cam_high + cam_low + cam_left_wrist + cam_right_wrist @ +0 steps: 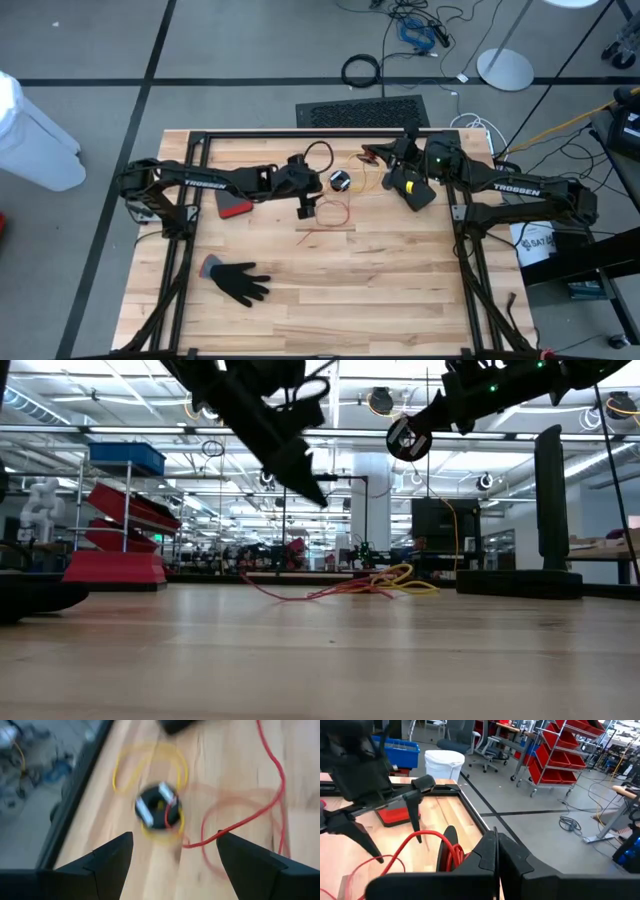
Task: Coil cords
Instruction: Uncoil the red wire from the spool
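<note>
The left gripper (pixel 172 857), fingers spread wide and empty, hangs over the small black coiled cord bundle (pixel 157 812); the right gripper (pixel 496 851) is pinched shut, farther away

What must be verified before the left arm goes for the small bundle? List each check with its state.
1. Left gripper open with nothing between its fingers: ok.
2. Black cord bundle lies on the table ahead of the left gripper, in plain sight: ok.
3. Yellow cord gathered up: not ok, it lies in loose loops around the bundle.
4. Red cord clear of the approach: not ok, it touches the bundle and crosses in front of one finger.
5. Right gripper out of the way: ok, it is shut and sits off to the side by the table's far edge.
6. Right gripper gripping the red cord: cannot tell.
</note>
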Robot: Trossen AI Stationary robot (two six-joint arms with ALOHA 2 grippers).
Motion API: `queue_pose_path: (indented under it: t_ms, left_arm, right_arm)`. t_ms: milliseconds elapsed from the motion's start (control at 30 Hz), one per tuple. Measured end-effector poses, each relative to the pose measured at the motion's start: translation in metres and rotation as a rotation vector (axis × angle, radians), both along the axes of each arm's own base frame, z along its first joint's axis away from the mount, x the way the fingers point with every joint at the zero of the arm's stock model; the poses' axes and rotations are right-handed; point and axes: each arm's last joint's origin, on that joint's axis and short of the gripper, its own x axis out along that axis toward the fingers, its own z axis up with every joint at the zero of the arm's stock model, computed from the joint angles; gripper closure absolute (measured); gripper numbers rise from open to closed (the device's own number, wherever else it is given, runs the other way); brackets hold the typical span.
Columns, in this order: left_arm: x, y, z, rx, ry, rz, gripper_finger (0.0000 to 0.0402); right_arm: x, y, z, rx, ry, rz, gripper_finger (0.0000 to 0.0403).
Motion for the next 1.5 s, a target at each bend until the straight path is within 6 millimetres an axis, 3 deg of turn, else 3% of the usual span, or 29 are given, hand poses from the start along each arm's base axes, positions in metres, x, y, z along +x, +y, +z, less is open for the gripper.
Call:
queue_pose_path:
  t_ms: [267,533,633,900,1000,1267,1500]
  left_arm:
    - [-0.006,-0.003,-0.007,-0.096,0.078,-0.056,0.0104]
    - [-0.004,-0.011,-0.004,-0.251,0.042,-0.287,0.0104]
    - [0.004,-0.011,0.005,-0.241,-0.087,-0.296,0.0104]
    - [0.03,-0.002,0.043,-0.213,-0.63,-0.175,0.0104]
    - [0.038,0.005,0.039,-0.218,-0.716,-0.143,0.0104]
    - [0.065,0.017,-0.001,-0.353,-0.668,-0.117,0.0104]
    - [0.07,0.018,0.004,-0.293,-0.785,-0.141,0.0129]
  right_arm:
    - [-0.001,-0.002,0.0,-0.009,0.006,-0.027,0.0403]
    - [-0.001,-0.001,-0.003,0.014,0.03,-0.025,0.0403]
    - [-0.001,-0.001,-0.003,0.016,0.023,-0.024,0.0403]
    - [0.0,-0.001,0.001,0.013,-0.013,-0.015,0.0403]
    - [0.0,-0.001,0.001,0.021,-0.024,0.003,0.0403]
    - [0.001,0.002,0.004,0.01,-0.054,0.019,0.0403]
    - [0.001,0.002,0.003,0.007,-0.037,0.015,0.0403]
